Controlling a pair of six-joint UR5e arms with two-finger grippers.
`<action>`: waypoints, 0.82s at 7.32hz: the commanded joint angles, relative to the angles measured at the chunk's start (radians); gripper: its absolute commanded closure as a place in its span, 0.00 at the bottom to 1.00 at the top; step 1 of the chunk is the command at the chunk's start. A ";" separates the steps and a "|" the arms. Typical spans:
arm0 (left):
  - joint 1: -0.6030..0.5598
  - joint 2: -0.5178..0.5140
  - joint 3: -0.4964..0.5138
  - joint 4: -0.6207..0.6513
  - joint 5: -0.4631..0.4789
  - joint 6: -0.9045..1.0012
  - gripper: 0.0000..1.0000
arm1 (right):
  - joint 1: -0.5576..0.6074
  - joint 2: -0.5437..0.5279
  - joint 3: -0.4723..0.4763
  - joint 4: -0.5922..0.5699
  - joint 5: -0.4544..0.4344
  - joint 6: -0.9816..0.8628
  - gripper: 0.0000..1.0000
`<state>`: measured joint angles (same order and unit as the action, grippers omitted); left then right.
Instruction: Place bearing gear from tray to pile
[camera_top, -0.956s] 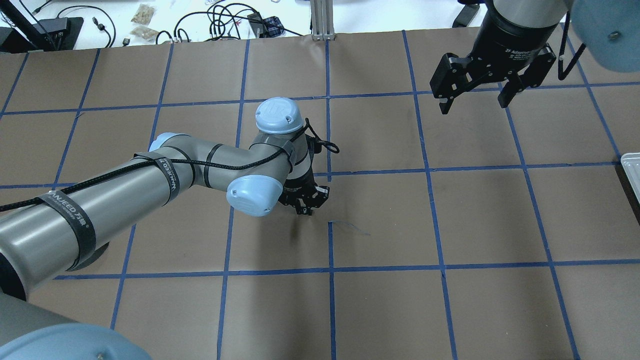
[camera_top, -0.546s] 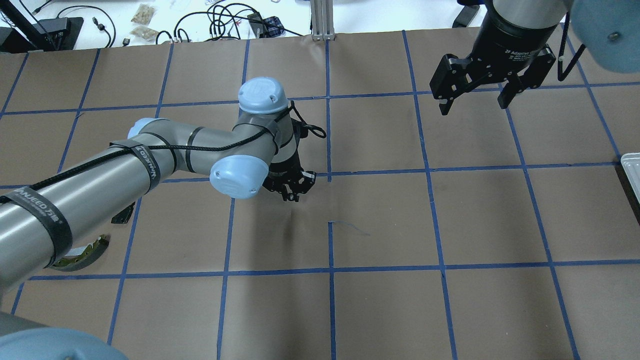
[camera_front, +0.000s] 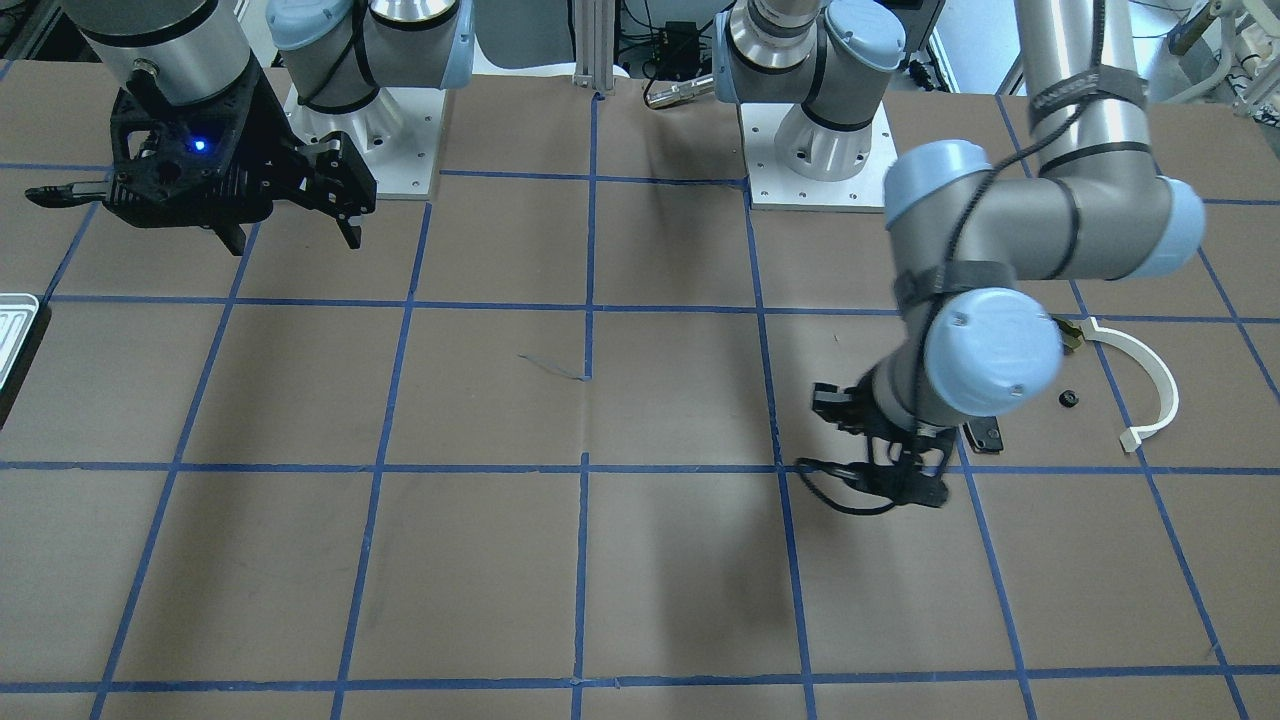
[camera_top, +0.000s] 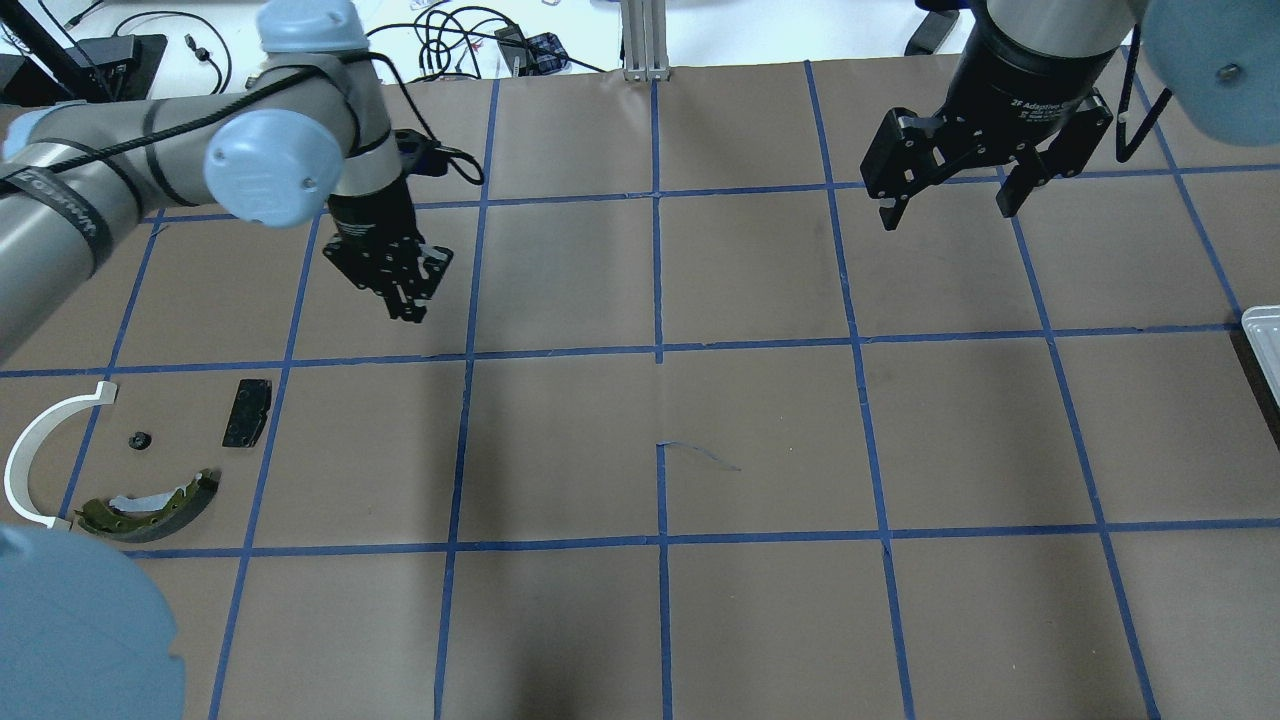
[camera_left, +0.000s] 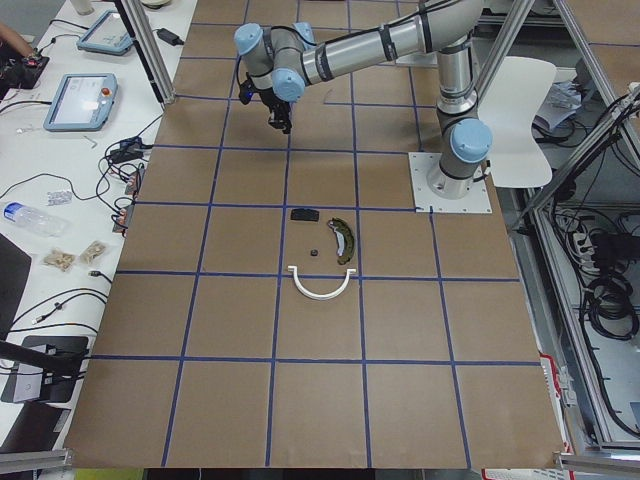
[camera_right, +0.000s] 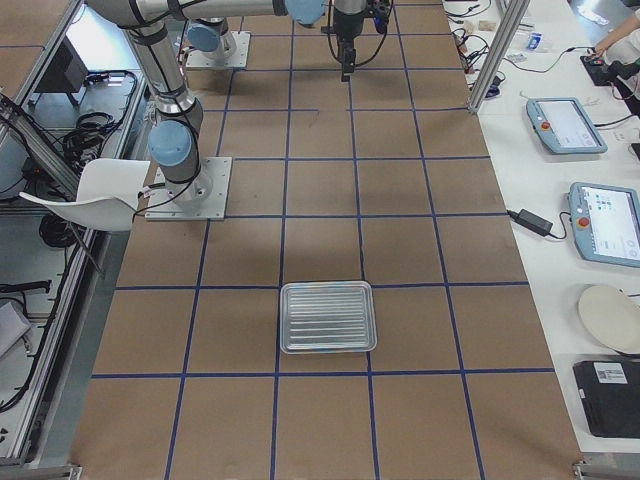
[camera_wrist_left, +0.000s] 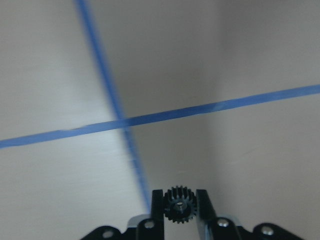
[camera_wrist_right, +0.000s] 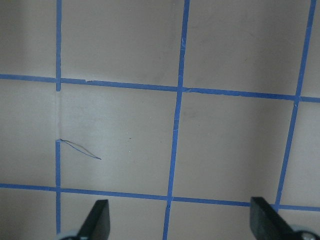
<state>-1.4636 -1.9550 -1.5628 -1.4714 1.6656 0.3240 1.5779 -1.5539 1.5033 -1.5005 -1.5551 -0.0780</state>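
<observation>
My left gripper (camera_top: 408, 305) is shut on a small black toothed gear (camera_wrist_left: 180, 205), held between its fingertips above the brown table. It hovers about one grid square beyond and to the right of the pile in the overhead view. The pile holds a white curved arc (camera_top: 40, 450), a black brake pad (camera_top: 247, 412), a brass-and-dark brake shoe (camera_top: 150, 497) and a small black round part (camera_top: 139, 439). The ribbed silver tray (camera_right: 328, 316) lies at the table's right end; only its edge (camera_top: 1262, 330) shows overhead. My right gripper (camera_top: 945, 205) is open and empty, high at the far right.
The table is brown paper with a blue tape grid. A loose curl of tape (camera_top: 700, 455) lies near its centre. Cables and small items (camera_top: 450, 40) lie beyond the far edge. The arm bases (camera_front: 820, 150) stand on the robot's side.
My left arm has swung left and towards the far side with the gear in its grip, uncovering the pile. The right arm has not moved.
</observation>
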 joint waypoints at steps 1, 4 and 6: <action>0.283 -0.027 -0.005 -0.003 0.096 0.249 1.00 | -0.001 0.000 0.000 -0.003 0.000 0.000 0.00; 0.425 -0.044 -0.112 0.162 0.129 0.337 1.00 | -0.001 0.000 0.000 -0.003 0.000 0.000 0.00; 0.471 -0.048 -0.279 0.370 0.131 0.352 1.00 | -0.001 0.000 0.000 -0.003 0.000 0.000 0.00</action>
<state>-1.0244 -2.0004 -1.7427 -1.2274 1.7949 0.6591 1.5769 -1.5538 1.5033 -1.5033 -1.5555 -0.0782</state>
